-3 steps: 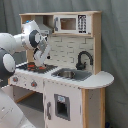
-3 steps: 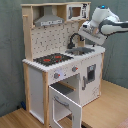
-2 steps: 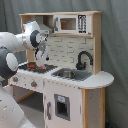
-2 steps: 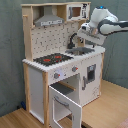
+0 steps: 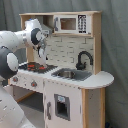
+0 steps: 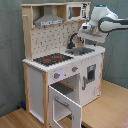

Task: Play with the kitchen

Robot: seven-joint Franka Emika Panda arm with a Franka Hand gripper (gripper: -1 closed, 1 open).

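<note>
The kitchen point(image 5: 75, 55) is a toy of pale wood and white panels and shows in both exterior views. Its black-red stovetop point(image 5: 34, 66) lies beside the grey sink point(image 5: 70, 74) and black faucet point(image 5: 83, 59). In the second exterior view the kitchen point(image 6: 35, 75) has its stovetop point(image 6: 52, 59) in front, with the lower oven door point(image 6: 64, 104) swung open. My gripper point(image 5: 42, 52) hangs from the white arm in front of the pegboard back, above the counter. In the second exterior view the gripper point(image 6: 84, 34) sits over the sink point(image 6: 81, 51), near the faucet point(image 6: 75, 38).
A grey hood point(image 6: 49, 21) and a microwave point(image 5: 67, 23) sit under the top shelf, close above the arm's wrist. The kitchen stands on a wooden floor point(image 6: 110, 107) before a grey curtain point(image 6: 12, 55). The open door juts out into the floor space.
The arm has shifted slightly, and the gripper has turned a little in front of the pegboard. The kitchen and its open door have not moved.
</note>
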